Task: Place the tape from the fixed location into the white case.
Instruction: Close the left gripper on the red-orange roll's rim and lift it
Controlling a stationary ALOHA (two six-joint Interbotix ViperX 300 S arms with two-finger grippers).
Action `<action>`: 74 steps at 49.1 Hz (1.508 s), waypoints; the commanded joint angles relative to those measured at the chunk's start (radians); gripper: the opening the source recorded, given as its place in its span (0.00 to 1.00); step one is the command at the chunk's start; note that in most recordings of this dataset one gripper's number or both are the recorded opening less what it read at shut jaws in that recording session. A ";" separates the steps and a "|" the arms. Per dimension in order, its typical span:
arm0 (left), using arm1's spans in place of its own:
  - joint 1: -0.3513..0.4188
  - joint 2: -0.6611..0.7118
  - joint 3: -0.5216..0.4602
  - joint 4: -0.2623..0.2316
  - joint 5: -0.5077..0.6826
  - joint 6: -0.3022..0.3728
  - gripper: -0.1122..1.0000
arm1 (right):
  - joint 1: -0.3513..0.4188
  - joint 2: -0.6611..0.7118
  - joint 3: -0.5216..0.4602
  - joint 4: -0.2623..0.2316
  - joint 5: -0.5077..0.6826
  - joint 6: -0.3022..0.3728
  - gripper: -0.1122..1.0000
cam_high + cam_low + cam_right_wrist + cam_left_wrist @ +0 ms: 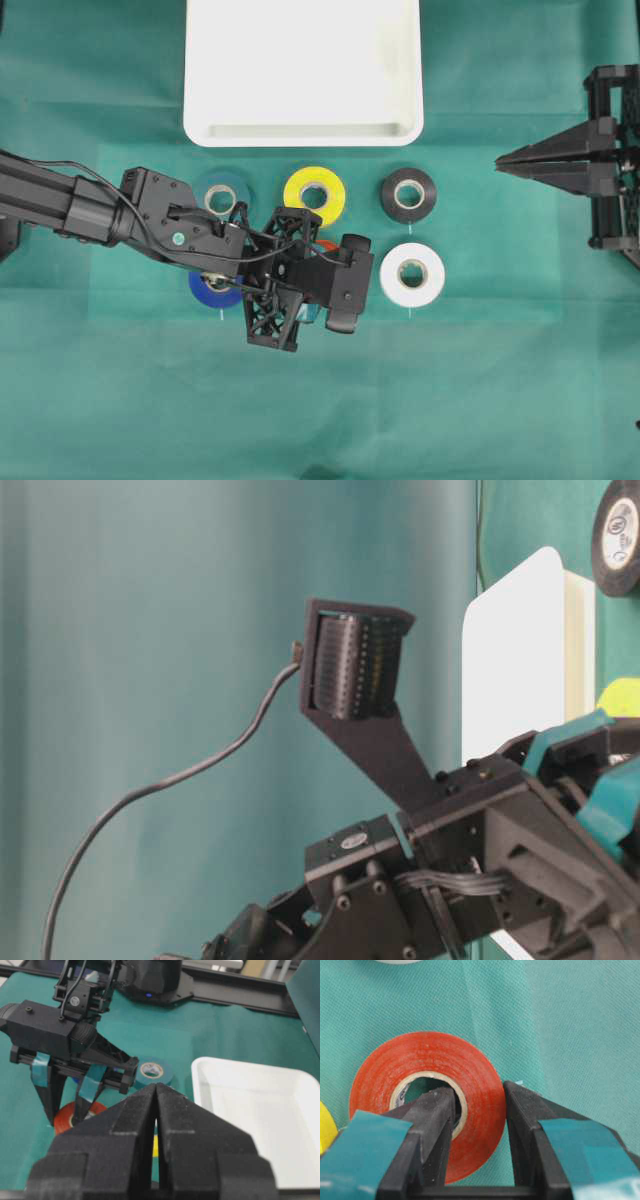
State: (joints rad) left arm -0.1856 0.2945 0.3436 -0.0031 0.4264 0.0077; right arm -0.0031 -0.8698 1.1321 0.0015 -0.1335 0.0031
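The red-orange tape (430, 1060) lies flat on the green cloth, and only a sliver of the tape (327, 244) shows under my left arm in the overhead view. My left gripper (479, 1092) straddles the roll's wall, one finger inside the pale core and the other against the outer edge, closed on it. The white case (300, 135) sits at the back centre, with nothing in it. My right gripper (500, 162) hovers shut at the right edge, far from the roll.
Around the tape lie a yellow roll (314, 195), a black roll (408, 194), a white roll (412, 274), a dark blue roll (213, 290) and a teal roll (222, 192). My left arm crosses over the two blue ones.
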 commanded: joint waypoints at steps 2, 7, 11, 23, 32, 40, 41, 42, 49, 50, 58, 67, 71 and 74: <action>-0.005 -0.021 -0.018 0.002 0.003 0.002 0.34 | -0.002 0.005 -0.015 -0.002 -0.009 0.000 0.10; -0.005 -0.031 -0.025 0.002 0.009 0.002 0.34 | -0.002 0.005 -0.015 -0.002 -0.009 0.000 0.10; -0.005 -0.040 -0.031 0.002 0.014 0.002 0.34 | -0.002 0.005 -0.017 -0.002 -0.009 0.000 0.10; -0.008 -0.078 -0.052 0.002 0.063 0.002 0.34 | 0.000 0.005 -0.015 -0.002 -0.006 0.000 0.10; -0.008 -0.112 -0.072 0.002 0.104 0.000 0.34 | -0.002 0.006 -0.017 -0.002 -0.006 0.000 0.10; -0.009 -0.153 -0.094 0.002 0.166 0.000 0.34 | -0.002 0.006 -0.015 0.000 -0.006 0.000 0.10; -0.009 -0.160 -0.098 0.002 0.175 0.000 0.34 | 0.000 0.006 -0.017 -0.002 -0.005 0.000 0.10; -0.009 -0.166 -0.100 0.002 0.181 0.000 0.34 | -0.002 0.006 -0.017 -0.002 -0.005 0.000 0.10; -0.011 -0.219 -0.121 0.005 0.215 0.000 0.34 | -0.002 0.008 -0.017 -0.002 -0.008 0.000 0.10; -0.011 -0.227 -0.123 0.005 0.218 0.000 0.34 | 0.000 0.008 -0.017 -0.002 -0.008 0.000 0.10; -0.011 -0.261 -0.141 0.005 0.261 0.003 0.34 | 0.000 0.008 -0.017 -0.002 -0.006 0.000 0.10; -0.011 -0.265 -0.195 0.006 0.347 0.003 0.34 | -0.002 0.008 -0.017 -0.002 -0.009 0.000 0.10; -0.011 -0.267 -0.219 0.006 0.377 0.003 0.34 | 0.000 0.006 -0.017 -0.002 -0.009 0.000 0.10; -0.011 -0.267 -0.239 0.008 0.399 0.003 0.34 | 0.000 0.006 -0.017 -0.002 -0.009 0.000 0.10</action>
State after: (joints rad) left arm -0.1933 0.0660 0.1534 0.0000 0.8053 0.0077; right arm -0.0031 -0.8667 1.1305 0.0015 -0.1335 0.0031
